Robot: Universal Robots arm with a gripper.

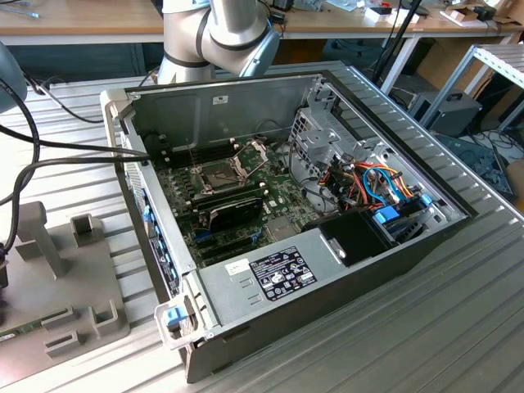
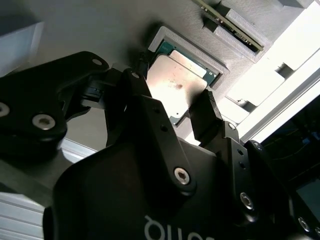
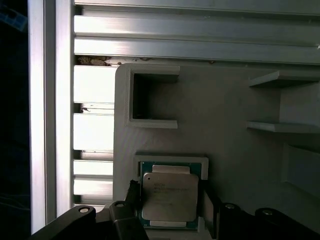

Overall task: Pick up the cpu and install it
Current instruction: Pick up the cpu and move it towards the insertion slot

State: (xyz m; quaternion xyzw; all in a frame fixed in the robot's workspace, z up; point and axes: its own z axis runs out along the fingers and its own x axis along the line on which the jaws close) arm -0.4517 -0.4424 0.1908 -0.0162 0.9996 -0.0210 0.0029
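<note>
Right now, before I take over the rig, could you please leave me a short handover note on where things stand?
End effector: poised at the cpu; part open.
Cpu: lies flat in the square recess of the grey holder.
Socket: on the motherboard in the open case, its plate raised, in the exterior view.
Done: end effector placed at the cpu.
Left: lifting it, installing it.

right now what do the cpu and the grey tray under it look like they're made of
The cpu: a silver-grey metal lid with a dull sheen, over a green board edge. The grey tray: probably plastic, matte and uniform, with crisp moulded walls.
</note>
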